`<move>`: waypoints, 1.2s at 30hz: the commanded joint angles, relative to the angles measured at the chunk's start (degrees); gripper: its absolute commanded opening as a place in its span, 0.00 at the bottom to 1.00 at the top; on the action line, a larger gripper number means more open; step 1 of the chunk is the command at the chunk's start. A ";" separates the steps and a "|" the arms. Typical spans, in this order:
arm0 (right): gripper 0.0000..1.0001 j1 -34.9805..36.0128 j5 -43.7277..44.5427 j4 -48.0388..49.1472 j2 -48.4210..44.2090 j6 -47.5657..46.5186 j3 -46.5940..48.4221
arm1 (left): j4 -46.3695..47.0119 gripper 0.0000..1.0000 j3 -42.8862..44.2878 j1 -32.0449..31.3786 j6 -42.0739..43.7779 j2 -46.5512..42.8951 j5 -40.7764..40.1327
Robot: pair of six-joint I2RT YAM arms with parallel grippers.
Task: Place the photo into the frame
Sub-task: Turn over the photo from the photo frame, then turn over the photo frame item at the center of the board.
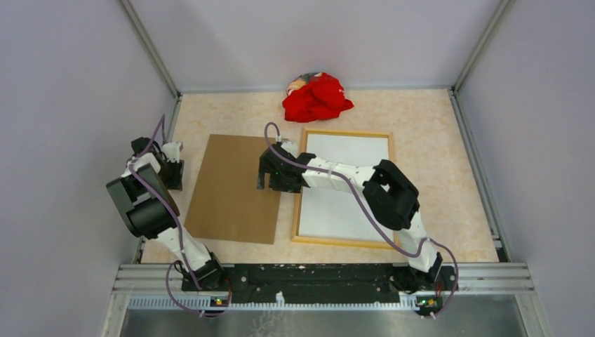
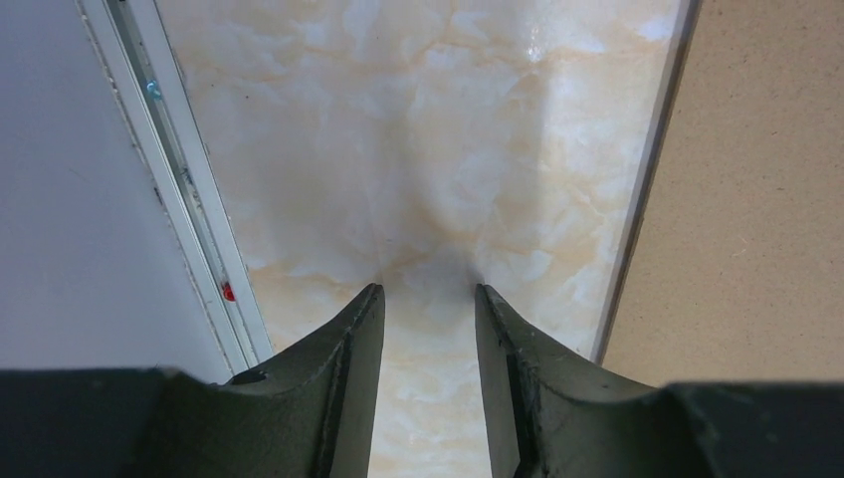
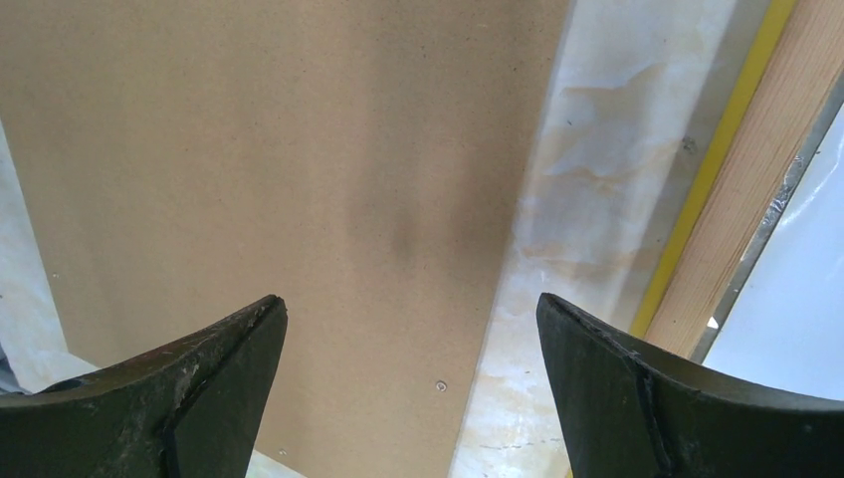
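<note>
The frame [image 1: 337,241] lies flat at the table's centre right with its pale wood back [image 3: 766,199] up and a yellow edge showing underneath. Inside it lies a white sheet, the photo [image 1: 351,151] showing its plain back, also seen in the right wrist view [image 3: 796,309]. My right gripper [image 1: 270,175] hangs open [image 3: 410,299] over the right edge of the brown backing panel [image 1: 228,189], just left of the frame, holding nothing. My left gripper [image 1: 172,168] is at the table's left side, its jaws partly apart [image 2: 426,289] over bare tabletop, left of the panel [image 2: 756,199].
A crumpled red cloth [image 1: 317,97] sits at the back against the wall. Grey walls enclose the table on three sides, with a metal rail [image 2: 189,199] along the left edge, close to my left gripper.
</note>
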 commanded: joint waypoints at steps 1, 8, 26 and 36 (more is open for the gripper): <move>0.96 -0.36 0.14 -0.85 2.50 0.66 3.30 | 2.59 0.46 -1.98 -0.32 -0.85 0.98 1.23; 0.96 -2.84 -4.82 2.80 5.15 0.50 1.61 | 4.05 0.46 -4.73 -2.79 -2.02 1.24 1.59; 0.94 -7.16 -17.98 20.05 2.28 5.69 -7.26 | 3.33 0.41 -5.81 -11.87 -4.12 4.49 4.24; 0.90 -8.49 -22.39 25.41 2.40 6.09 -5.43 | -3.16 0.27 -3.39 -12.15 1.20 7.13 12.36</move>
